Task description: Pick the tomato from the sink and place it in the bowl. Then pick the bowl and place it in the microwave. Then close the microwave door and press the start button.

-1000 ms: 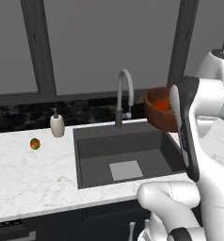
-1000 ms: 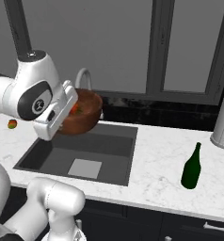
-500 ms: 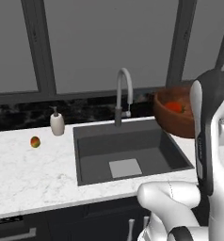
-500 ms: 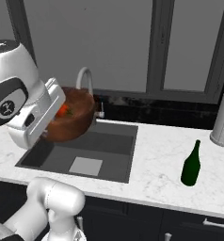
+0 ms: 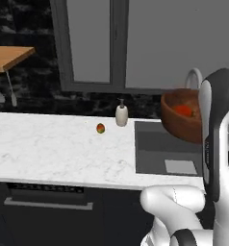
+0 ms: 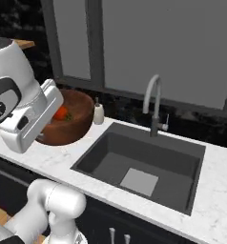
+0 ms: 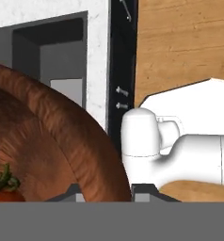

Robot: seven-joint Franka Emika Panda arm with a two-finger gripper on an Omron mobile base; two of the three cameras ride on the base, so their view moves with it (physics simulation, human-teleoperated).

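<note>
The reddish-brown wooden bowl [image 5: 180, 126] hangs in the air over the left edge of the sink [image 5: 157, 150], with the red tomato [image 5: 184, 110] lying inside it. From the other side the bowl [image 6: 72, 125] and tomato [image 6: 61, 113] sit left of the sink [image 6: 149, 157], above the counter. My gripper [image 7: 107, 194] is shut on the bowl's rim [image 7: 85, 155], one dark fingertip on each side of the wall. The tomato [image 7: 3, 193] peeks in at the lower left of the hand view. My white forearm hides the fingers in both base views.
A white soap bottle [image 5: 121, 114] and a small red-green fruit [image 5: 100, 128] stand on the marble counter [image 5: 49, 149] left of the sink. The curved faucet [image 6: 153, 105] rises behind the basin. A wooden shelf [image 5: 8, 55] with hanging utensils juts out at the far left.
The whole picture has shifted: the base turned left, so the sink slid right in both base views. The bowl with the tomato stays in my grip, carried leftward off the sink.
</note>
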